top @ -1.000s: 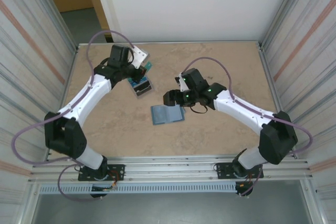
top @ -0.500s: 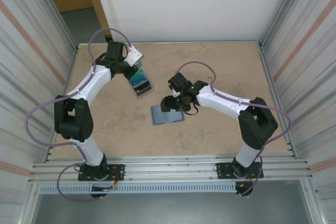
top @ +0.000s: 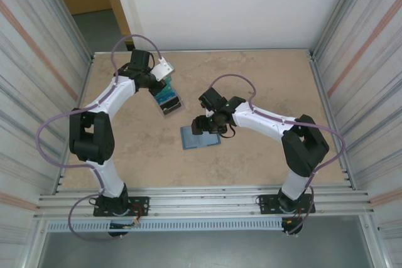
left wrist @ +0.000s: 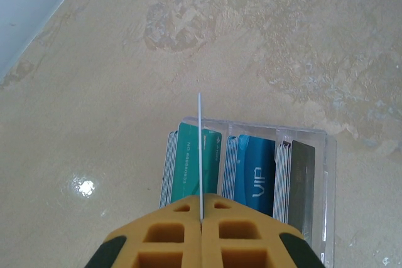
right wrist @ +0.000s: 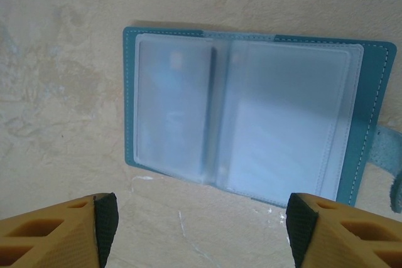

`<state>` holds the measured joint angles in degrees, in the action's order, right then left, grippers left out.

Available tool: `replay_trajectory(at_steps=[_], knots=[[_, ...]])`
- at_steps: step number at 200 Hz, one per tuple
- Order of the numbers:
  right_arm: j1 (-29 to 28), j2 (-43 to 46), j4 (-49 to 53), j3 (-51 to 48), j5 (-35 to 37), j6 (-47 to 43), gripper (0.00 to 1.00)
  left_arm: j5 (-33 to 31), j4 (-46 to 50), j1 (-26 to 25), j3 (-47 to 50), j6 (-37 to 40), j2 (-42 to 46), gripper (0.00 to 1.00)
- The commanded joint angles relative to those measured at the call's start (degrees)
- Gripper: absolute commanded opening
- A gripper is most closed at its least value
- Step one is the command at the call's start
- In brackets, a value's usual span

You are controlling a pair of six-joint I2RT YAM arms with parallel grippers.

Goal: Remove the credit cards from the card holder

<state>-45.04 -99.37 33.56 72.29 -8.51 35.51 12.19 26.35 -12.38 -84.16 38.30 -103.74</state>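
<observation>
The card holder (top: 200,136) lies open on the table, a slate-blue bifold (right wrist: 251,111) with clear inner sleeves; I cannot tell whether the sleeves hold anything. My right gripper (right wrist: 201,218) hangs open just above its near edge, touching nothing. My left gripper (left wrist: 201,218) is shut on one thin credit card (left wrist: 200,149), seen edge-on. It hovers over a clear tray (left wrist: 317,145) holding several credit cards in three upright stacks: teal (left wrist: 188,161), blue (left wrist: 254,171) and dark (left wrist: 303,177). In the top view this tray (top: 168,100) sits at the back left, with the left gripper (top: 163,84) above it.
The card holder's strap (right wrist: 386,155) sticks out on its right side. Metal rails and corrugated walls (top: 38,92) close in the beige table (top: 264,73) on both sides. A white wall stands at the back.
The left arm has lowered its gripper over the card tray. The right gripper has come down over the card holder. Little has moved in the last half second.
</observation>
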Motion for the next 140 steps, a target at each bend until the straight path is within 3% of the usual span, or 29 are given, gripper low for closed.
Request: replay_trajectory(at_steps=[1, 140], knots=[[-0.6, -0.7, 2.1, 1.9, 2.0, 0.8, 0.72, 1.1, -0.5, 0.1, -1.7, 1.8, -0.9, 0.00], [-0.9, -2.6, 2.8, 2.6, 2.3, 1.3, 0.72, -3.2, 1.6, 0.1, -5.5, 6.2, -6.4, 0.00]])
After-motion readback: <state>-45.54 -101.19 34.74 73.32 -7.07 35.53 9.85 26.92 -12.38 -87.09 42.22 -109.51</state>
